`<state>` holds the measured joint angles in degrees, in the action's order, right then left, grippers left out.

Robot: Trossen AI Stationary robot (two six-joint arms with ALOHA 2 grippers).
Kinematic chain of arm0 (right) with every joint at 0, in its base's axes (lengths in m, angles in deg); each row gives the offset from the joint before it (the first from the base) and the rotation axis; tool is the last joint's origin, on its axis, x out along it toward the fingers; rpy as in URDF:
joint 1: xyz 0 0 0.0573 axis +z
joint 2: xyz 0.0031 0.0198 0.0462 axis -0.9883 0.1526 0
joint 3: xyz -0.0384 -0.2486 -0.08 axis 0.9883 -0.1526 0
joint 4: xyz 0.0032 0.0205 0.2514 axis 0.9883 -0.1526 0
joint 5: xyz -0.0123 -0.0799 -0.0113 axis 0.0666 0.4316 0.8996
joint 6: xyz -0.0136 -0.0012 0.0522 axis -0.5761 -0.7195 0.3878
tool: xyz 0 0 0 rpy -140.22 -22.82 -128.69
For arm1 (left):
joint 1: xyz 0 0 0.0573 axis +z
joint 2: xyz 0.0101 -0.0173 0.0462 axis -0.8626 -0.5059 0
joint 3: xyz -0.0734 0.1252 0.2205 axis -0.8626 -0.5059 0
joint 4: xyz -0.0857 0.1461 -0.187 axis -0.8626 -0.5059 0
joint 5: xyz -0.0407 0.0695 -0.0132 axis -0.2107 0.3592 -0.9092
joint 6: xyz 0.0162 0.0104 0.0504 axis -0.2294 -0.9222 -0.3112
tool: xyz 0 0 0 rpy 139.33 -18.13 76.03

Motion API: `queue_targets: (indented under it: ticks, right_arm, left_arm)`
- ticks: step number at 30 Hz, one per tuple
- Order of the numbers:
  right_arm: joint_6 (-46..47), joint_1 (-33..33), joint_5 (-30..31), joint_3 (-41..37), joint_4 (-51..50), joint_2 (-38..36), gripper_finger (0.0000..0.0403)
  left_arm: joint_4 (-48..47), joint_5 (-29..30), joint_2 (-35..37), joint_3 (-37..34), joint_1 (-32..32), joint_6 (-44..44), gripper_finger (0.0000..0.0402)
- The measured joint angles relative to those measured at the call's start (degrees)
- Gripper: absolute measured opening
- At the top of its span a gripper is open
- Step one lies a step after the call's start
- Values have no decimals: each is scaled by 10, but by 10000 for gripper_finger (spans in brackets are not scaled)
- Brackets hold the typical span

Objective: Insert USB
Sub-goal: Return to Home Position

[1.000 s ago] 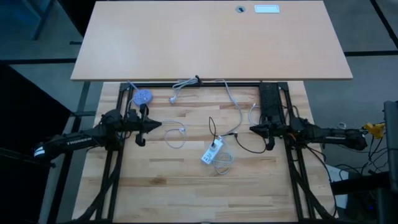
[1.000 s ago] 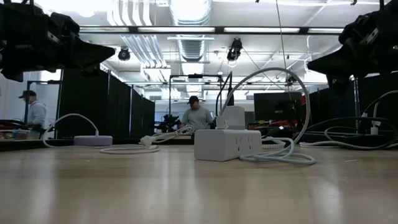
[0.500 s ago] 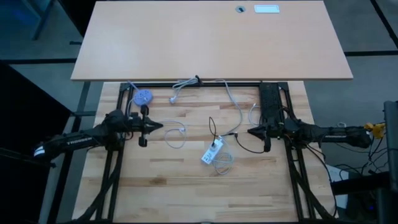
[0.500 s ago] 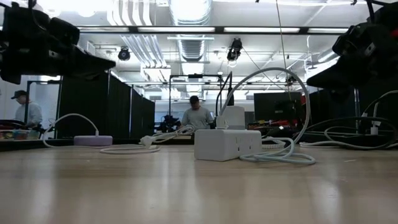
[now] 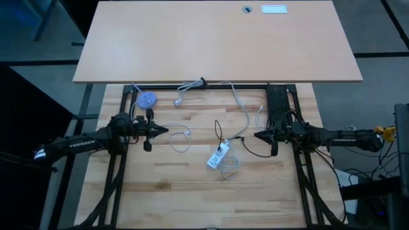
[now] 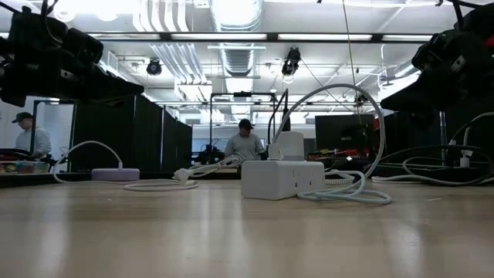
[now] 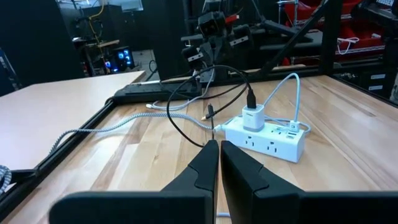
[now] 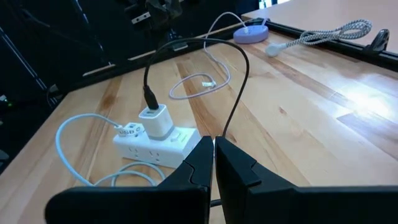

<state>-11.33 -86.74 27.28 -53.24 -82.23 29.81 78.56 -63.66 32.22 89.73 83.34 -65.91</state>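
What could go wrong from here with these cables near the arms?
The black cable arcs up right in front of the shut right gripper. A forward sweep might snag it and tug the white adapter from the white outlet extension. The left gripper points at a loose white cable.

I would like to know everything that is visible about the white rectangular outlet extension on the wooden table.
The white rectangular plastic outlet extension lies flat on the light wooden table between the arms, diagonal in the high view. One long side shows sockets. A white cube-shaped charger adapter sits plugged into its top, a black cable entering that. A white cable plugs into one end and loops beside it. The shut left pincer and right pincer hang clear of it.
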Motion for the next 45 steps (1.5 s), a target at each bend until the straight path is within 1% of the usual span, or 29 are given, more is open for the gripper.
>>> queue_targets:
  ticks: [40,42,45]
  right_arm:
    - [0,0,0,0,0,0,0]
    - [0,0,0,0,0,0,0]
    - [0,0,0,0,0,0,0]
  left_arm:
    - [0,0,0,0,0,0,4]
    - [-7,3,4,0,-5,0,4]
    - [-29,30,55,0,-55,0,4]
